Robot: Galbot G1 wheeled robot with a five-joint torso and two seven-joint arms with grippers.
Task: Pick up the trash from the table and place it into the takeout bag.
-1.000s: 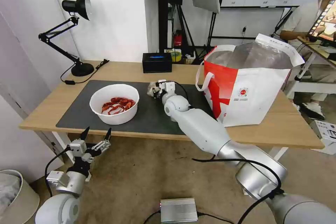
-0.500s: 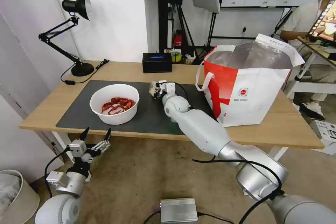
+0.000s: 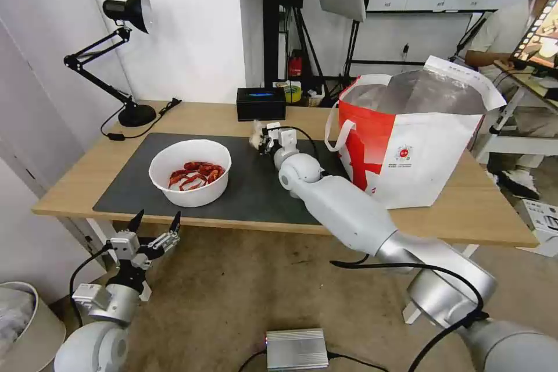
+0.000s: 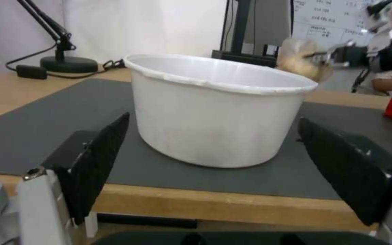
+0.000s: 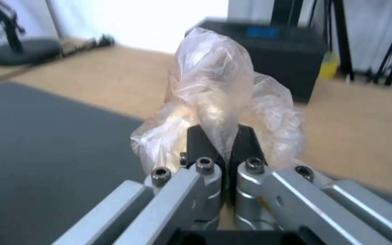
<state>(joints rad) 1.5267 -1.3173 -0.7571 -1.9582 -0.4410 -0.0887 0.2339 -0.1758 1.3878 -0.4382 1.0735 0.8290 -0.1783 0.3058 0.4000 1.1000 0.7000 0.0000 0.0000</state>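
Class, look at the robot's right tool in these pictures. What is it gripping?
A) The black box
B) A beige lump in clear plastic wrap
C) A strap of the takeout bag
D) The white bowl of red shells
B: the right tool is shut on the clear-wrapped beige lump, raised above the dark mat near the black box.

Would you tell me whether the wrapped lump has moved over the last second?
Yes. Clamped in the right gripper, the wrapped lump has risen off the mat toward the black box.
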